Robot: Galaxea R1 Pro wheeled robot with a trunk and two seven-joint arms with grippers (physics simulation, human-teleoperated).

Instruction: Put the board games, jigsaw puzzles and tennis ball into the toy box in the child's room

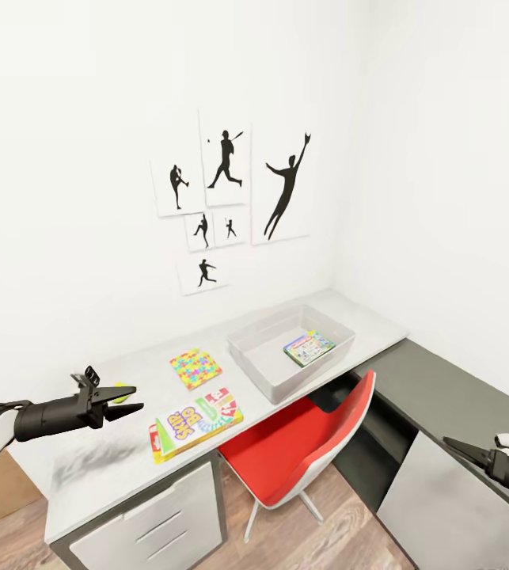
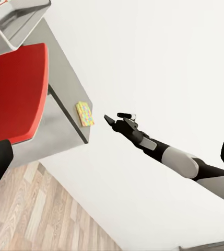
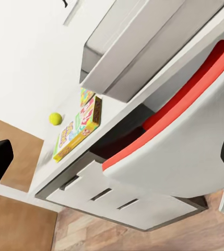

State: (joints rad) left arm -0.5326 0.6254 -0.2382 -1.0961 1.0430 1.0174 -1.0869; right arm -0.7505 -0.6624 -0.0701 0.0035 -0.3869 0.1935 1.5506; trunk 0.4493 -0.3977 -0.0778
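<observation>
Pale tabletop (image 1: 127,467), child's room: my left pincer (image 1: 138,397) hung wide and empty, away from the tennis ball (image 3: 55,118), 10 o'clock of the Skip-Bo box (image 1: 196,423). Step, as I judged: grasping. Next move: reaching the ball, closing squarely, then carrying to the toy box (image 1: 266,380) at 2 o'clock.

toy box (image 1: 263,372): open top, one board game (image 1: 309,347) in right end, left end bare | table (image 1: 127,463) front edge: Skip-Bo box (image 1: 196,423) | red chair (image 1: 301,451) blocks the front below the toy box

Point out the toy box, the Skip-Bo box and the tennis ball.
toy box (image 1: 248,358): head view, near rim.
Skip-Bo box (image 1: 196,423): head view, printed lid.
tennis ball (image 3: 55,118): right wrist view, centre.
</observation>
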